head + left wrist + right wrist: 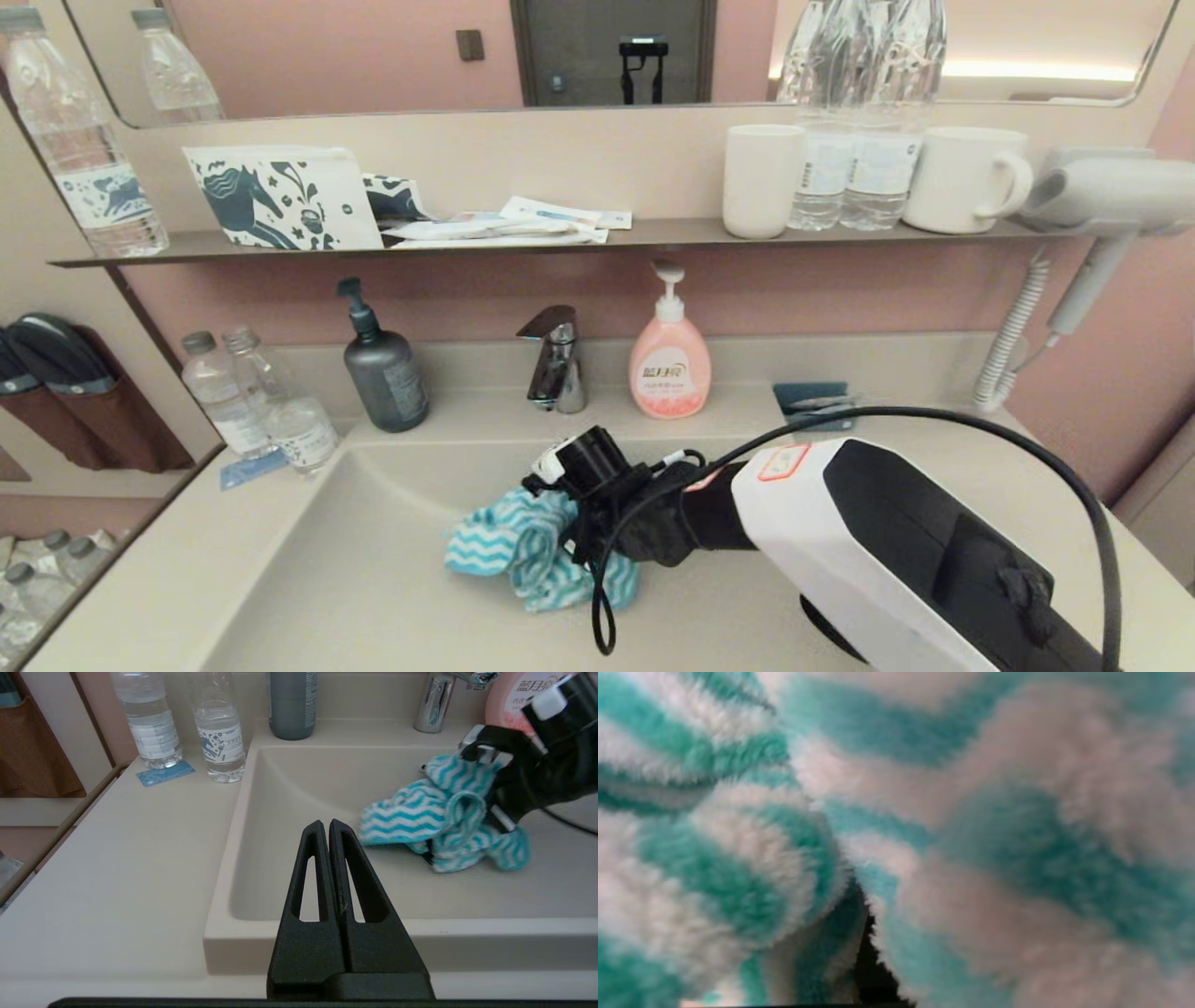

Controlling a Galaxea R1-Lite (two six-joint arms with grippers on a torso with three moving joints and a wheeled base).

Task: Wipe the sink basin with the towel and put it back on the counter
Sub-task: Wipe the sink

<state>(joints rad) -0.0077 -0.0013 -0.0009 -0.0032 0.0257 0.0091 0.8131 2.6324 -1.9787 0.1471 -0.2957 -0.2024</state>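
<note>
Right now the right gripper (560,537) is down inside the sink basin (355,560), buried in the towel (523,546), and its fingers cannot be made out under the cloth, so how they stand cannot be told. The towel sits bunched in a crumpled heap on the basin floor, roughly mid-basin, turquoise-and-white zigzags folded over themselves. From the left wrist view the towel (439,821) lies pressed under the black wrist of the right arm, with a flap spreading flat towards the basin's left side. The right wrist view is filled edge to edge with the fluffy stripes of the towel (896,812), so the camera is hard up against it.

Over on the other side, the left gripper (328,826) hangs above the front rim of the basin (289,788), its two black fingers (312,882) pressed together with nothing between them, well apart from the towel.

Around the scene, the counter (121,569) runs along the basin's left side and carries two water bottles (261,401) by a small blue card (247,469). Behind the basin stand a dark grey pump bottle (385,373), the chrome tap (555,359) and a pink soap dispenser (669,359).
</note>
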